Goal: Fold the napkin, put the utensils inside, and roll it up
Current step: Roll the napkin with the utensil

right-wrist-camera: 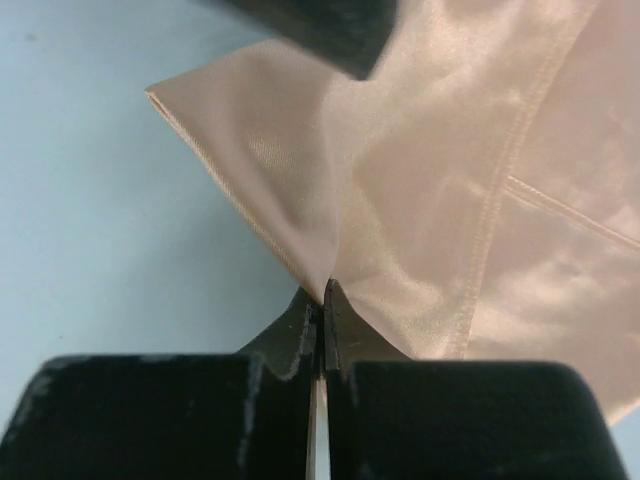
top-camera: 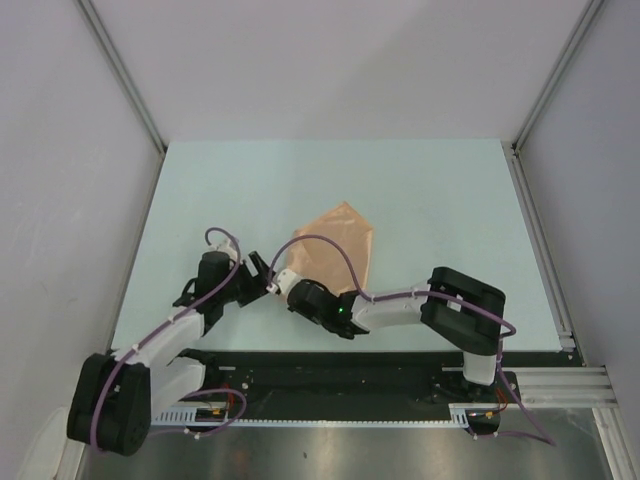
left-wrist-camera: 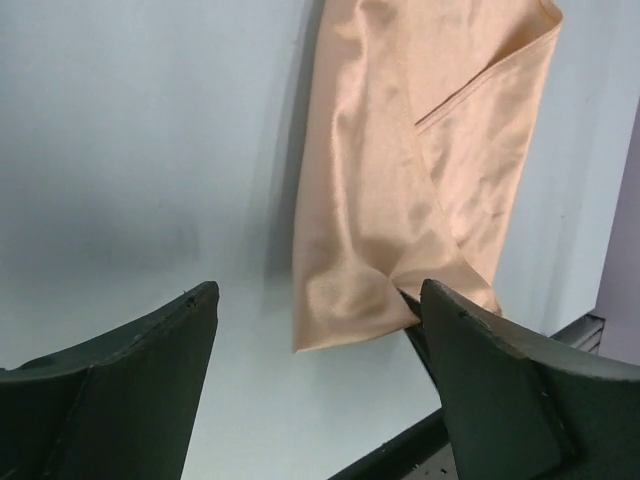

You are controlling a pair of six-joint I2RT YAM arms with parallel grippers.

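The peach-orange napkin [top-camera: 340, 240] lies folded on the pale table, narrowing toward its near-left end. My right gripper [top-camera: 284, 283] is shut on that near corner; in the right wrist view the jaws [right-wrist-camera: 324, 292] pinch a fold of the cloth [right-wrist-camera: 430, 180], which pulls into a crease there. My left gripper [top-camera: 267, 276] sits just left of the corner and is open. Its two dark fingers [left-wrist-camera: 130, 380] stand wide apart in the left wrist view, with nothing between them; the napkin [left-wrist-camera: 380, 170] hangs just beyond them. There are no utensils on the table.
The pale blue-green table [top-camera: 420, 190] is walled in by grey panels with metal posts [top-camera: 125, 75]. Its near edge, with a black strip [left-wrist-camera: 400, 450], runs just below the napkin corner. The left gripper's finger [right-wrist-camera: 310, 25] shows dark at the top of the right wrist view.
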